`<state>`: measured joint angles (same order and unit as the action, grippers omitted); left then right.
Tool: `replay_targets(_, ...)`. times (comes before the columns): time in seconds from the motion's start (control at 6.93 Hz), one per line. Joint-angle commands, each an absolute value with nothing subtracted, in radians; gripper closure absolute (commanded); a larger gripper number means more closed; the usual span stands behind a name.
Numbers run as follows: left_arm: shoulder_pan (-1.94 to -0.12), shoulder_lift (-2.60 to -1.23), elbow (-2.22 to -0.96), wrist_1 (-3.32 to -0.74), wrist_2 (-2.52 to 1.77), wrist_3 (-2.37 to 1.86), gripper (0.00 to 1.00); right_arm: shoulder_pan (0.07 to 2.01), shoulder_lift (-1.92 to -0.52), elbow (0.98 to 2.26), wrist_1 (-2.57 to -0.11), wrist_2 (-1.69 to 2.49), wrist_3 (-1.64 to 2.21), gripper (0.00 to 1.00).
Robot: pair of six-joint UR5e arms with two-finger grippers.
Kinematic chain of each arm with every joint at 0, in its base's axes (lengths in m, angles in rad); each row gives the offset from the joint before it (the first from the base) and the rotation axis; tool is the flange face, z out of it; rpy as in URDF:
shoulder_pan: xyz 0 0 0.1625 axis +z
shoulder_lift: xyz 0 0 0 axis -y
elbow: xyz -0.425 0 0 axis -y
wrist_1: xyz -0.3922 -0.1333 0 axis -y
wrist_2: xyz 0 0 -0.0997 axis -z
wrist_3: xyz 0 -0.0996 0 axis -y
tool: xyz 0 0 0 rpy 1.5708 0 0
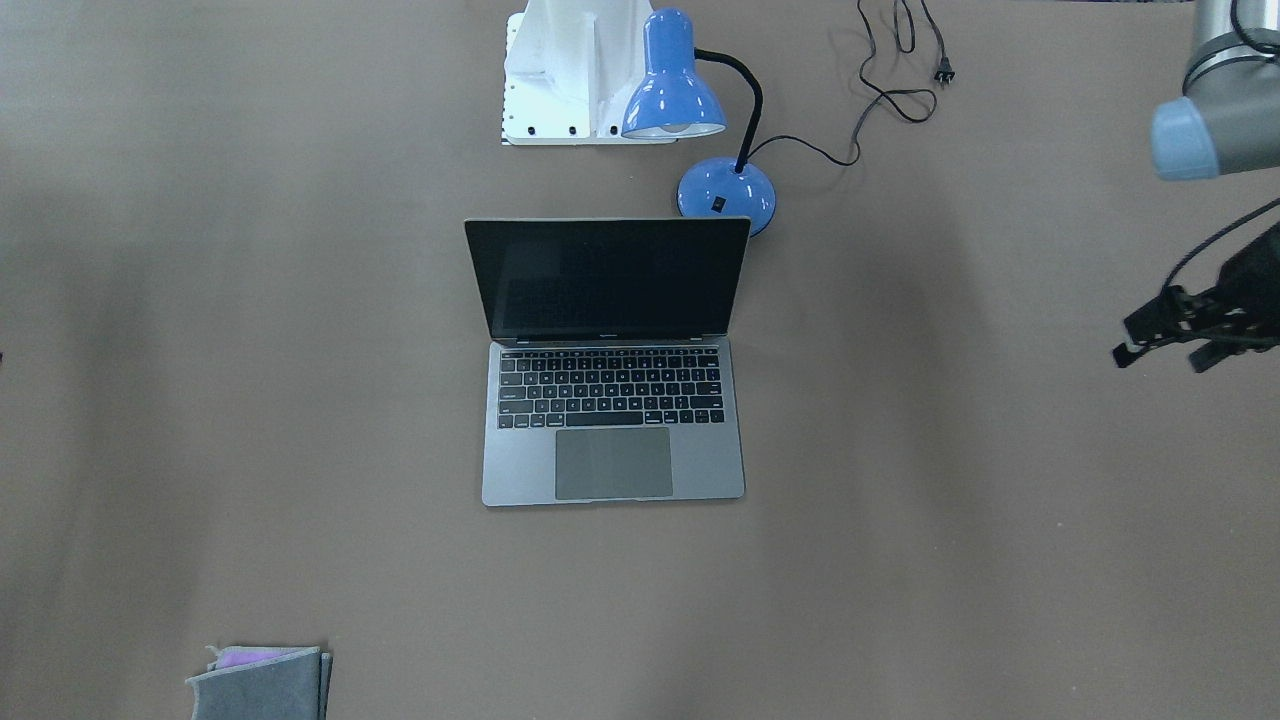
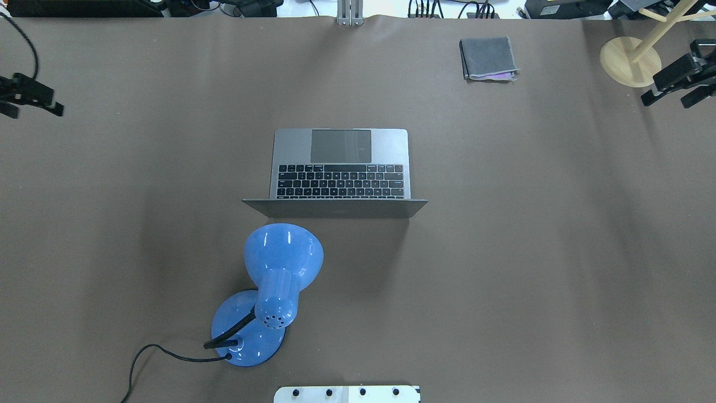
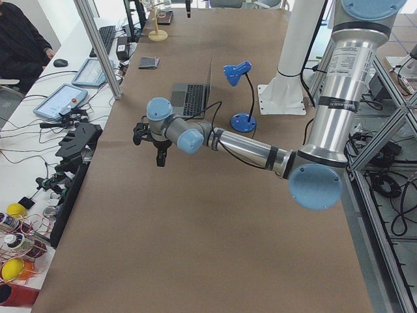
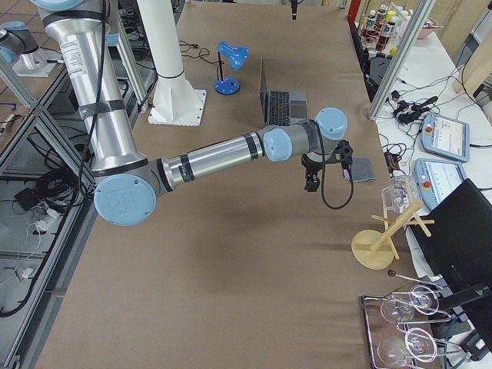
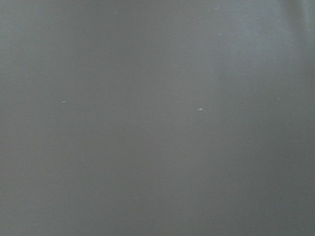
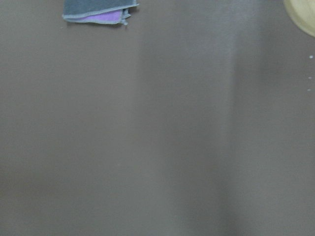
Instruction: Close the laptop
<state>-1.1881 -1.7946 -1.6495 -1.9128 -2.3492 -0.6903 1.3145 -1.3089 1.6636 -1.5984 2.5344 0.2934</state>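
The laptop [image 1: 610, 400] stands open in the middle of the table, grey with black keys and a dark screen. From overhead [image 2: 341, 168] its lid back faces the robot and is nearly upright. My left gripper [image 1: 1160, 358] hovers far off at the table's left side [image 2: 31, 105], its jaws apart and empty. My right gripper [image 2: 665, 102] hovers far off at the right side, jaws apart and empty. Both are well clear of the laptop. Neither wrist view shows its gripper or the laptop.
A blue desk lamp [image 2: 279, 268] stands just behind the laptop's lid on the robot's side, its cord [image 1: 890, 95] trailing. A folded grey cloth [image 2: 488, 59] lies at the far right. A wooden stand [image 2: 629, 61] is near the right gripper. The white robot base [image 1: 570, 70] is behind the lamp.
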Motion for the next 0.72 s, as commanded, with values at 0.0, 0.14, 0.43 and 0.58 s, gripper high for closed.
replay_targets(0.0, -1.042, -1.838, -1.657, -2.02, -2.347, -0.877, 0.04, 1.228, -1.299, 1.687, -1.582, 2.621, 0.314, 0.18)
replay_targets(0.14, -0.973, -1.85, -1.66, -2.031, -2.347, -0.923, 0.24, 1.182, -1.31, 1.737, -1.575, 2.658, 0.327, 0.39)
replay_targets(0.43, -0.875, -1.852, -1.692, -2.031, -2.345, -0.966, 1.0, 1.038, -1.363, 1.885, -1.554, 2.628, 0.542, 1.0)
replay_targets(0.58, -0.849, -1.85, -1.71, -2.031, -2.347, -0.98, 1.0, 0.981, -1.379, 1.897, -1.493, 2.623, 0.573, 1.0)
